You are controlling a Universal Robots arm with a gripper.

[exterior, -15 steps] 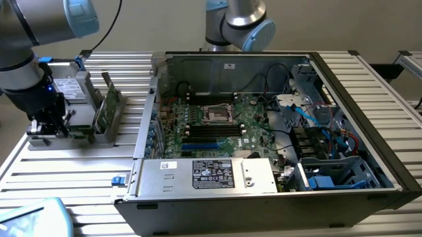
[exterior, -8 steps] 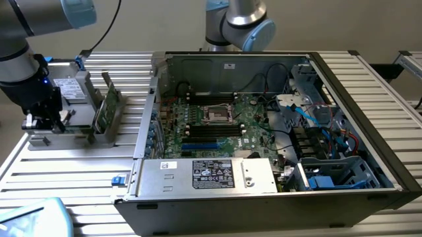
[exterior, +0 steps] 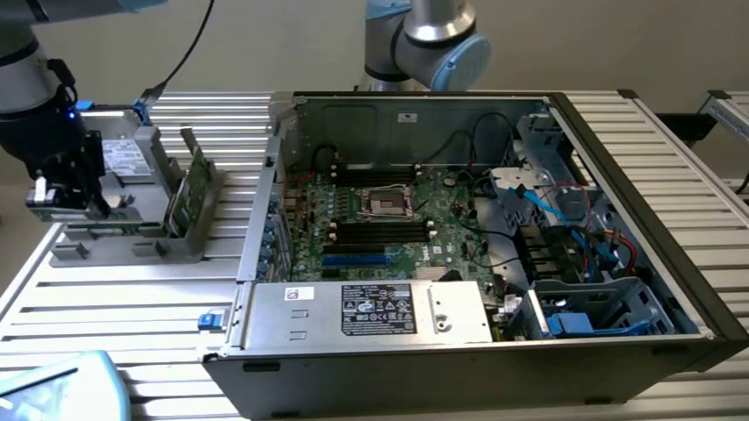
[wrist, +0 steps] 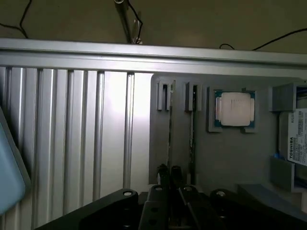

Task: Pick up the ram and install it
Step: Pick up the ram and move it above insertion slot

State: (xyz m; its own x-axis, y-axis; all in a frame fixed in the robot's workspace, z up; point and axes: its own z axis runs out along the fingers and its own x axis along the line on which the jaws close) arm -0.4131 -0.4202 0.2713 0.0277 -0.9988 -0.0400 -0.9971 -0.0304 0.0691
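Though the pincer point(wrist: 169, 171) sits clenched, the ram point(wrist: 170, 134) shows merely as a thin edge-on strip.

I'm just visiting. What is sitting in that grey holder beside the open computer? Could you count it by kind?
Thin boards standing on edge: 2
Square silver processor chip: 1
Labelled drive: 1
Total: 4

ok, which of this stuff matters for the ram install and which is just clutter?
Job: ram, end effector, grey holder, motherboard.
Lying about: processor chip, Toshiba drive, upright green board, power supply.
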